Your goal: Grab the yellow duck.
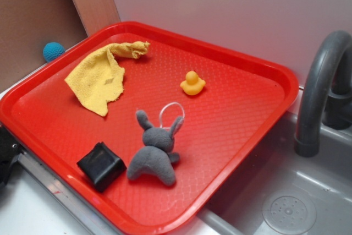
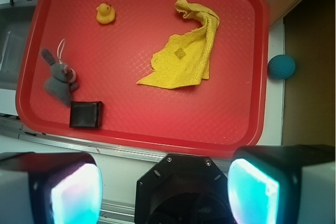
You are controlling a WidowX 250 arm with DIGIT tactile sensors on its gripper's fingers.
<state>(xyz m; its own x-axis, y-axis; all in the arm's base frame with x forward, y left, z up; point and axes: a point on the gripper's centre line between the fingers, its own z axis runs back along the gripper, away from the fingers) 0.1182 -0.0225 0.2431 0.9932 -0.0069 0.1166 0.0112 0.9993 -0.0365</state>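
Note:
The yellow duck (image 1: 192, 83) is a tiny glossy toy standing upright on the red tray (image 1: 236, 130), toward its far right side. In the wrist view the duck (image 2: 105, 13) shows near the tray's upper left. My gripper (image 2: 165, 192) hangs high above the counter just off the tray's near edge, far from the duck. Its two fingers stand wide apart with glowing pads (image 2: 76, 195) and nothing between them. In the exterior view only a dark bit of the arm shows at the left edge.
On the tray also lie a yellow terry cloth (image 1: 102, 75), a grey plush bunny (image 1: 155, 149) and a small black block (image 1: 101, 165). A blue ball (image 1: 53, 51) sits behind the tray. A grey faucet (image 1: 319, 92) and sink (image 1: 286, 210) are at the right.

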